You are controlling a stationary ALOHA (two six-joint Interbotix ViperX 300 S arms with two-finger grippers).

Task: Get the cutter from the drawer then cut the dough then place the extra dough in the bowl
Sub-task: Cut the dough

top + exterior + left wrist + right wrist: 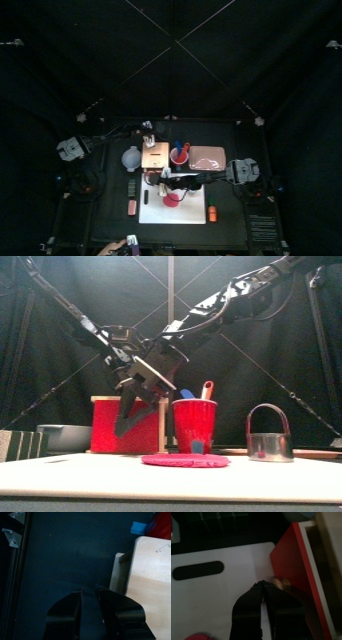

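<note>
The right gripper (262, 586) has its jaws pressed together on nothing, tips just beside the knob (281, 583) of the red drawer front (296, 564), which appears pulled out. It is probably placed to work the drawer, since the cutter (270, 442) already stands out, right of the red cup (195, 424). The left gripper (90, 592), jaws a slit apart and empty, hovers beside the wooden box (153, 582), perhaps to steady it. The dough (185, 459) lies uncut.

Black table (100, 215) carries:
- white rectangular cutting board (194, 208), front-centre
- pale wooden box with red drawer front (152, 157), just behind board
- blue-grey bowl (130, 157), left of box
- flat pink tray (209, 156), right of box
- small red toy (132, 207), left of board
</note>
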